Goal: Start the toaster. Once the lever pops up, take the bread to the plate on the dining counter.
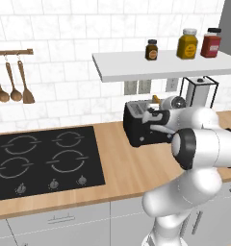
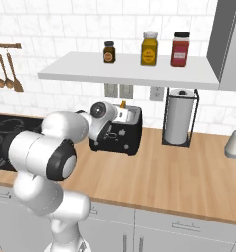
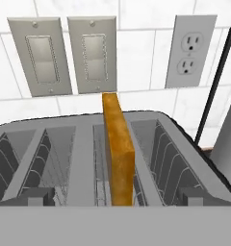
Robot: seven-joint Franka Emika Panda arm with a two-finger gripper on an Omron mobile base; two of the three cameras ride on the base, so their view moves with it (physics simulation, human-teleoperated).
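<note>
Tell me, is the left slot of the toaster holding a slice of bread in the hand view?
No. The left slot of the toaster is empty; the bread stands in the third slot from the left.

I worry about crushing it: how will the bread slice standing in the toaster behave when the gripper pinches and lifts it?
The bread stands upright on edge in the toaster slot, so it probably holds its shape. It looks thin and light, likely lifting easily. Its crust may crumble under a hard squeeze, and the slot's wire guides could snag a tilted pull.
</note>
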